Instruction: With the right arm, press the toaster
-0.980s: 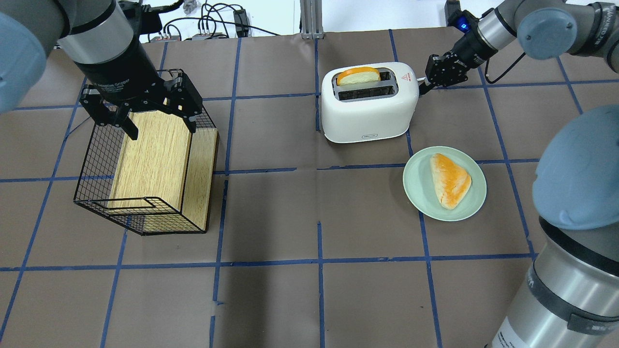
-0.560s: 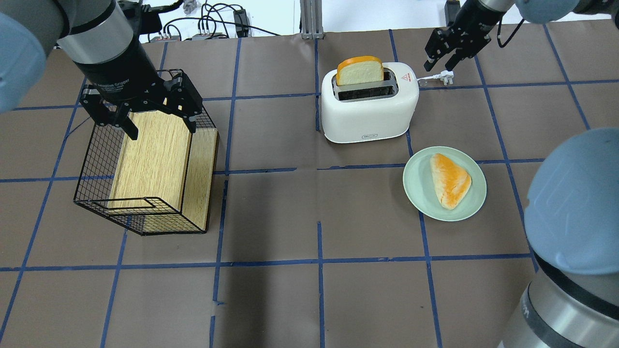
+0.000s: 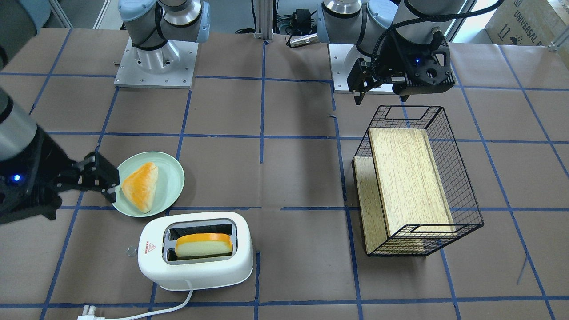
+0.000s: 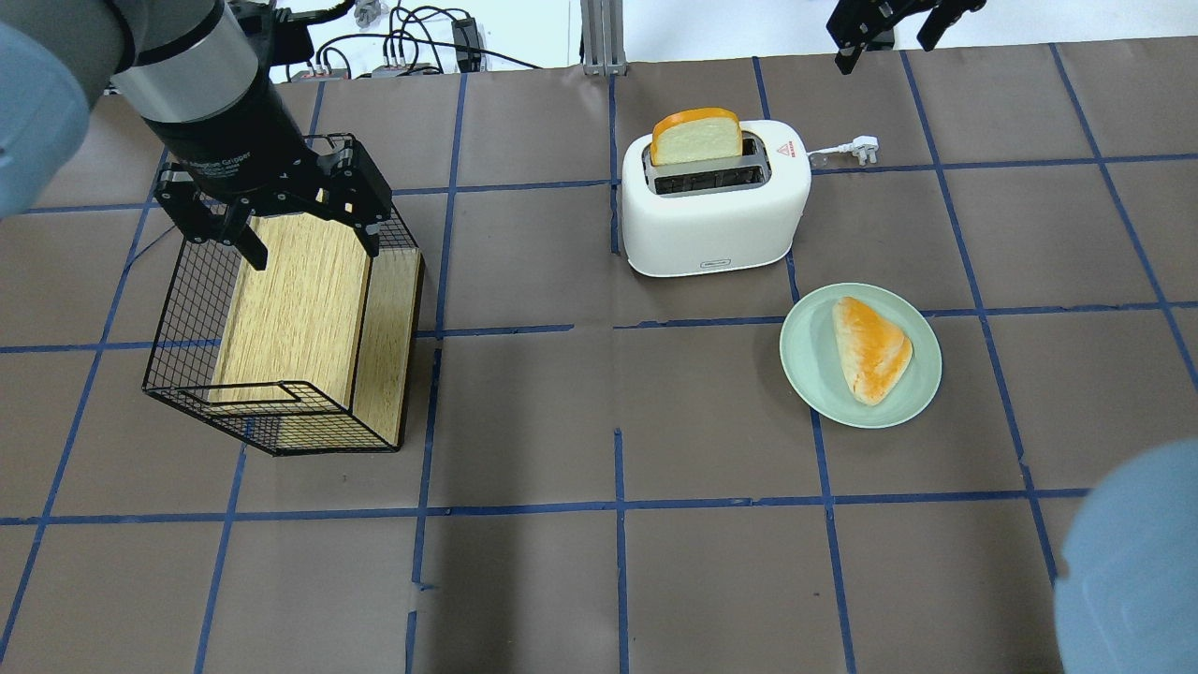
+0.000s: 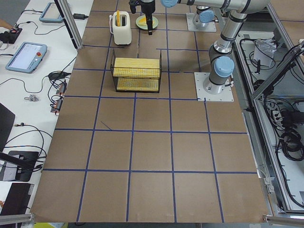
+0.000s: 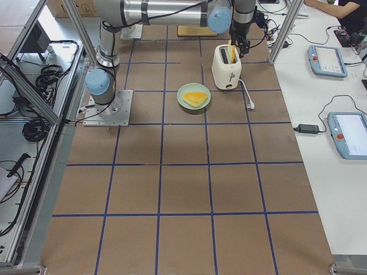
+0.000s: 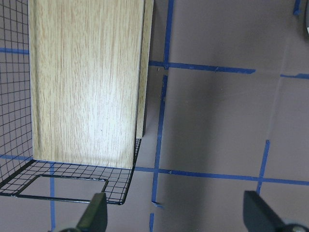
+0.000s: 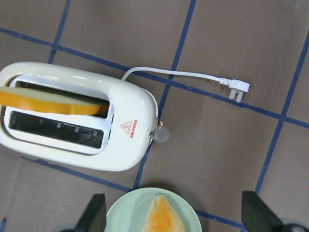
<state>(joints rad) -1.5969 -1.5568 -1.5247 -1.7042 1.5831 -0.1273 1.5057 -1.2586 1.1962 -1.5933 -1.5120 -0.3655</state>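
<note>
**Right claw raised above the toaster's lever end**

The white, glossy, rounded two-slot toaster (image 4: 716, 198) stands on the brown paper-covered bench (image 4: 599, 421), below and a little to one side of the right arm's black open-frame claw (image 3: 95, 178). That claw hangs clear of the appliance with its slim fingers spread and nothing between them; in its wrist view both fingertips frame the scene from above. The left arm's claw (image 4: 271, 211) is likewise spread and empty, poised over the black wire basket (image 4: 281, 309) that holds an oak-grained wooden block, well apart from the toaster.

A slice of bread with an orange crust (image 4: 697, 139) stands proud of one slot, which suggests the carriage is up. A small round clear knob (image 8: 161, 136) projects from the end wall beside the red warning-triangle sticker (image 8: 128, 127); this is probably the lever to be pressed. The white cord and plug (image 8: 234, 88) lie loose on the bench beyond that end.

To press well, the claw should descend directly over the knob, preferably with fingers brought together to give one firm tip, and push straight down along the end wall. An oblique push could tip or slide the light, smooth body. The pale-green round plate (image 4: 861, 356) with its triangular pastry lies just beside the descent path.
</note>
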